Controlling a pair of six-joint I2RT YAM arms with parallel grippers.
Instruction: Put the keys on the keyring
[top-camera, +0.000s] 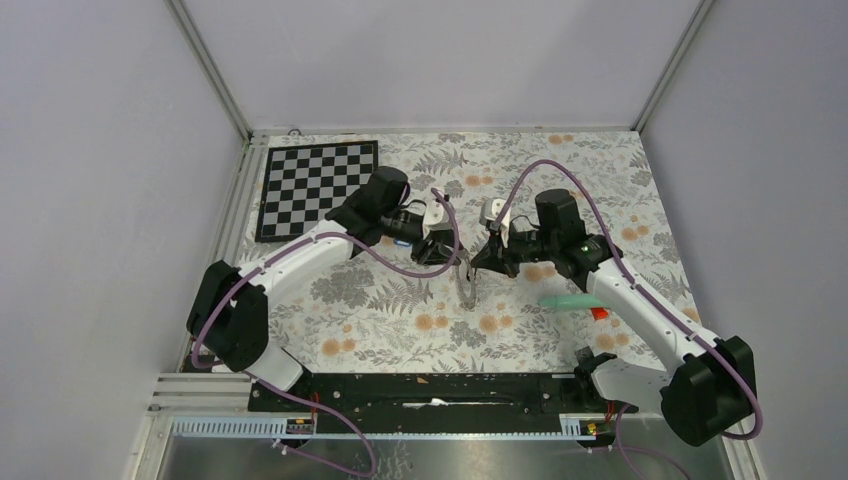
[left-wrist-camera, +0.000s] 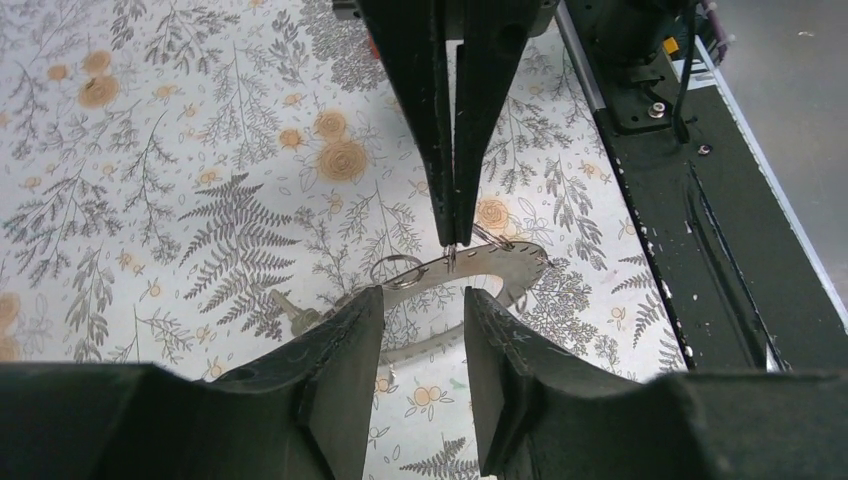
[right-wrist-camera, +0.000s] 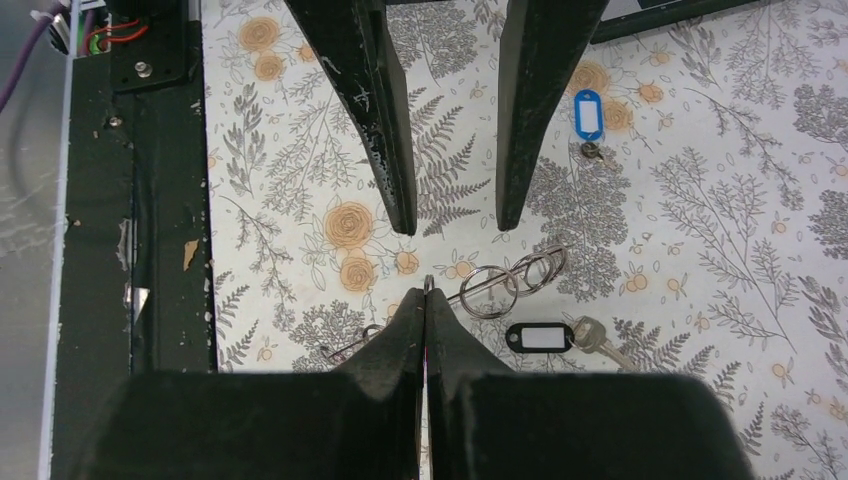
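The keyring, a flat grey hoop, is held up off the table between the two grippers. My right gripper is shut on its rim, and its shut fingers come in from the top of the left wrist view. My left gripper is open, with the hoop's near band showing between its fingers. Small wire rings hang by the hoop. The black-tagged key lies on the table below. The blue-tagged key lies further off.
A black-and-white chequered board lies at the back left. A teal stick with a red piece lies on the right, by the right arm. The black base rail runs along the near edge.
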